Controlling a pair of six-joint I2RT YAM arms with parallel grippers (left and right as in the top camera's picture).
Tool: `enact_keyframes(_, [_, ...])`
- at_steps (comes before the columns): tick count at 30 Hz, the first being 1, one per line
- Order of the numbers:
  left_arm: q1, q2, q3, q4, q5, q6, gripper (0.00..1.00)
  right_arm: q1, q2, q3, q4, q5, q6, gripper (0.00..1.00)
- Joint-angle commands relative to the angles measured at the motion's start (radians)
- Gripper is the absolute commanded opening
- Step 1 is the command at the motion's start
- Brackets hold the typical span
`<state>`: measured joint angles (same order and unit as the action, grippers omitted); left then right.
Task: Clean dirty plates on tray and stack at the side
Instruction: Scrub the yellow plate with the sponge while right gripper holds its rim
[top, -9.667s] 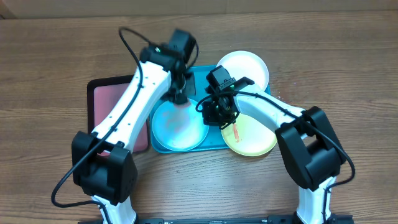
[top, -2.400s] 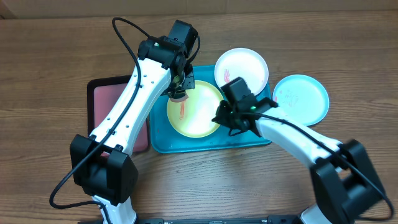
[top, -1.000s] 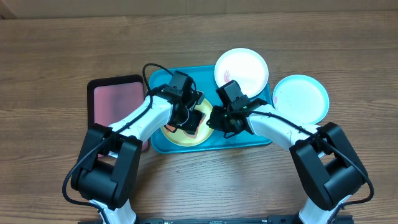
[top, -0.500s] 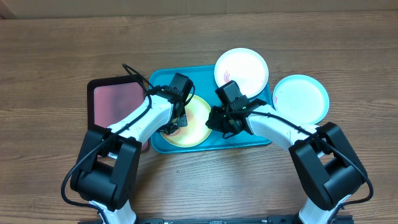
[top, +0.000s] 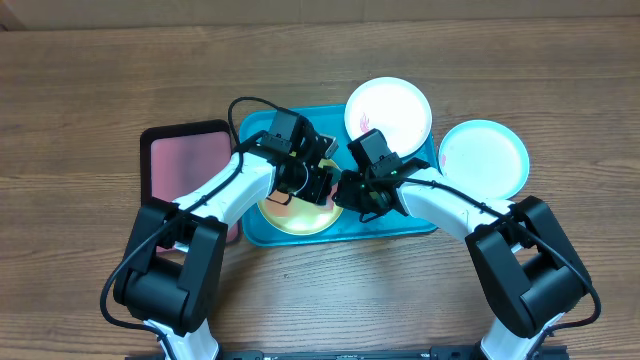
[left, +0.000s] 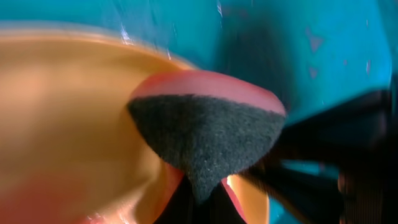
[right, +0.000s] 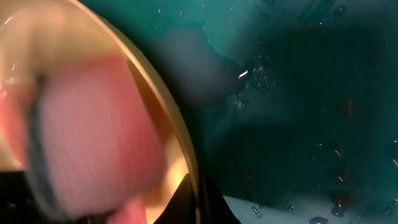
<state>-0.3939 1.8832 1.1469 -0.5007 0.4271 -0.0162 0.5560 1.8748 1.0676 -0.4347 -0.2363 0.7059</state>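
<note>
The turquoise tray (top: 335, 122) lies in the middle of the wooden surface (top: 90, 80), and the yellow plate (top: 288, 216) sits inside it towards its 7 o'clock corner. The white plate (top: 388, 110), streaked with red, overlaps the tray's 1 o'clock corner. The light blue plate (top: 483, 158) rests on the surface just off the tray at 3 o'clock. A pink tray with a black rim (top: 188, 165) lies beside the turquoise one at 9 o'clock.

The left fingers (top: 316, 183) are over the yellow plate's 2 o'clock edge, closed on a sponge (left: 208, 134) with a pink body and a dark scouring face, which is down on the plate. The right fingers (top: 346, 196) are at the plate's 3 o'clock rim, close to the left ones. The right wrist view is too blurred to tell whether they pinch the rim or how far apart they stand; it shows wet tray floor beside the rim
</note>
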Motion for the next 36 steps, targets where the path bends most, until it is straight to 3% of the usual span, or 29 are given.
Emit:
enact_keyframes(1, [0.001, 0.014, -0.006, 0.049, -0.23, -0.086, 0.04, -0.002, 0.0, 0.016, 0.003, -0.005, 0.0, 0.04])
enact_keyframes(6, [0.003, 0.015, -0.006, 0.028, -0.551, -0.225, 0.04, -0.002, 0.0, 0.017, 0.003, -0.005, 0.0, 0.04])
enact_keyframes(10, [0.003, 0.015, -0.006, -0.083, -0.834, -0.412, 0.04, -0.002, 0.0, 0.017, 0.003, -0.005, 0.0, 0.04])
enact_keyframes(13, [0.003, 0.015, -0.006, -0.159, -0.922, -0.5, 0.04, -0.002, 0.0, 0.017, 0.003, -0.005, 0.0, 0.04])
enact_keyframes(17, [0.002, 0.015, -0.006, -0.197, -0.789, -0.459, 0.04, -0.002, 0.0, 0.017, 0.003, -0.005, 0.0, 0.04])
enact_keyframes(20, [0.002, 0.015, -0.006, -0.206, -0.537, -0.29, 0.04, -0.002, 0.0, 0.016, 0.001, -0.005, 0.0, 0.04])
enact_keyframes(25, [0.001, 0.015, -0.006, -0.251, 0.009, 0.087, 0.04, -0.002, 0.0, 0.017, 0.0, -0.005, 0.0, 0.04])
enact_keyframes(27, [0.001, 0.015, -0.006, -0.267, 0.128, 0.147, 0.04, -0.002, 0.0, 0.017, 0.0, -0.013, 0.0, 0.04])
enact_keyframes(31, [0.001, 0.015, -0.006, -0.223, 0.082, 0.094, 0.04, -0.002, 0.0, 0.017, -0.002, -0.047, 0.0, 0.04])
enact_keyframes(36, [0.001, 0.015, -0.006, -0.089, -0.29, -0.203, 0.04, 0.0, 0.0, 0.016, -0.017, -0.055, 0.0, 0.04])
